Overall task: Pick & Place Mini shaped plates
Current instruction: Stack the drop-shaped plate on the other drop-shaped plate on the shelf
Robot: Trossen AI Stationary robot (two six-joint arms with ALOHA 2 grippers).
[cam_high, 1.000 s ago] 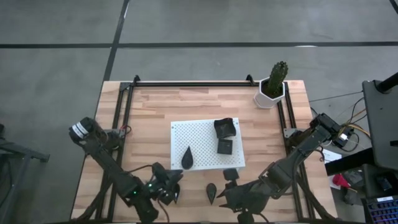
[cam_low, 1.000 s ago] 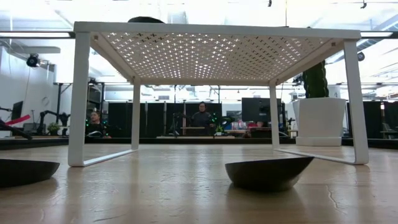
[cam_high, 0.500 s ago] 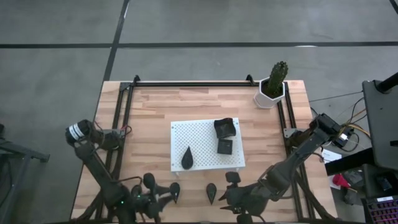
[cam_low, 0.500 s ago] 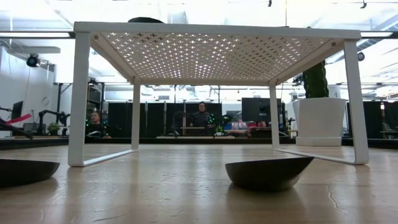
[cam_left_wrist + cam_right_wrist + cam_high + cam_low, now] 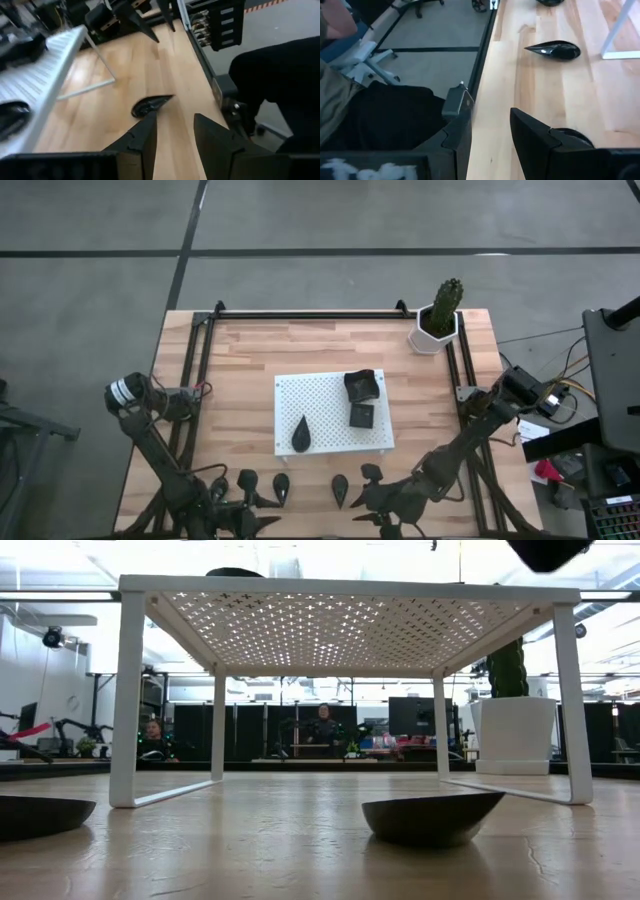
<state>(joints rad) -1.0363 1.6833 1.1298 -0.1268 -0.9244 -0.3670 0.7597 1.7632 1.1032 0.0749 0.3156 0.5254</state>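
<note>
The mini shaped plates show in the high view. On the white board (image 5: 330, 405) lie a square dish (image 5: 363, 385), a smaller square one (image 5: 362, 416) and a teardrop one (image 5: 301, 433). Two more teardrop dishes rest belly-down on the wood near the near edge: the left one (image 5: 281, 486) (image 5: 40, 816) and the right one (image 5: 341, 489) (image 5: 430, 818). My left gripper (image 5: 243, 483) (image 5: 172, 117) is open, just left of the left teardrop. My right gripper (image 5: 372, 474) (image 5: 490, 112) is open, just right of the right teardrop (image 5: 555, 50).
A white pot with a cactus (image 5: 437, 320) (image 5: 515, 730) stands at the far right corner. Black frame rails (image 5: 200, 380) run along the table's sides. The board stands on white legs (image 5: 128, 700). Bare wood lies left and right of it. People (image 5: 322, 730) sit in the room behind.
My left gripper has drawn back from over the left teardrop dish toward the table's left and near edge; the dish has stayed put on the wood. My right gripper has shifted slightly toward the near edge, and a dark part of it now shows at the low view's top.
</note>
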